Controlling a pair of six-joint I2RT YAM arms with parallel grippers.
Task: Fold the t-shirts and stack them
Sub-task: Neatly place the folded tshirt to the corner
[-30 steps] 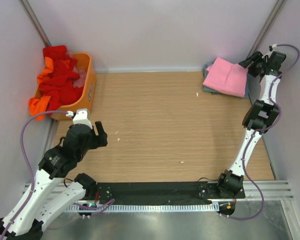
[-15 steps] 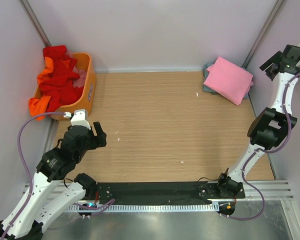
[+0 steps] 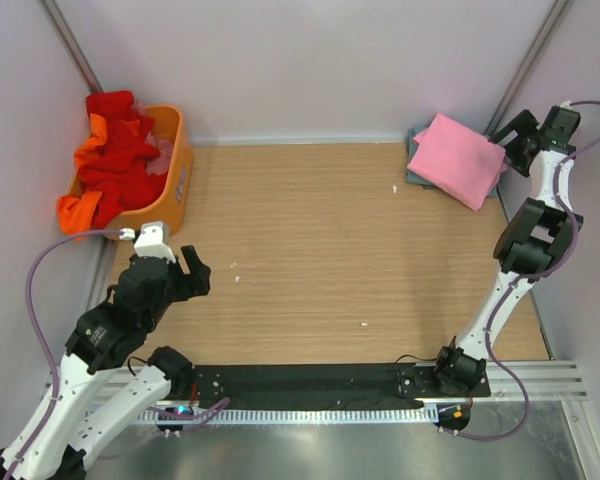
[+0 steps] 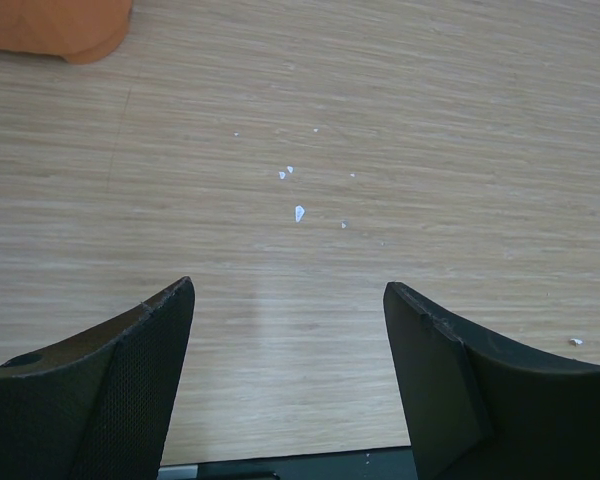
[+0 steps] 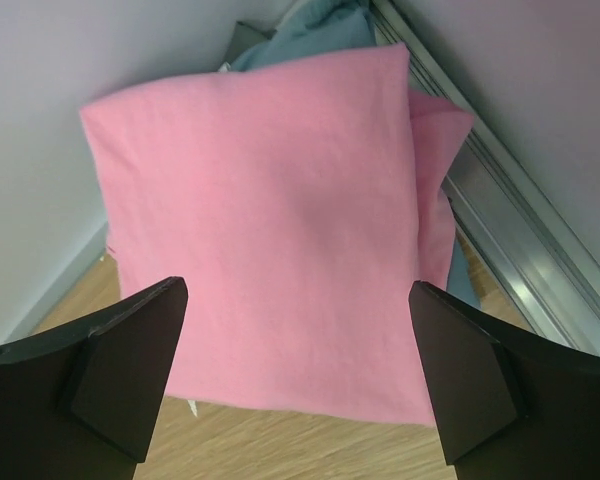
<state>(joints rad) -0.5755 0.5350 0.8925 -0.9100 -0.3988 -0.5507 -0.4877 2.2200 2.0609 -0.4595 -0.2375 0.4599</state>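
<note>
**Surface and room.** Light wood-grain laminate worktop (image 3: 330, 230), enclosed by plain pale lilac walls (image 3: 310, 60). A grey metal rail (image 5: 500, 230) runs along its 3 o'clock edge. Small white specks (image 4: 298, 212) lie scattered on the bare wood.

**Arms.**
- Left hand (image 3: 193, 272), at 8 o'clock, is high over bare worktop. Its fingers are spread wide and hold nothing (image 4: 290, 290).
- The right arm reaches up to 2 o'clock. The right hand (image 3: 508, 140) is just beside the stack, jaws wide apart and empty, framing the pink cloth (image 5: 298, 288).

**Shirts.**
- Folded light pink cloth t-shirt (image 3: 456, 160) lies in the 2 o'clock corner.
- It rests on a dusty grey-blue cloth t-shirt (image 5: 310, 30), whose edges show beneath it.
- Red cloth t-shirts (image 3: 115, 150) and an orange cloth t-shirt (image 3: 80, 210) are heaped in a rigid orange plastic basket (image 3: 175, 180) at 10 o'clock. The orange one spills over the basket's rim.
</note>
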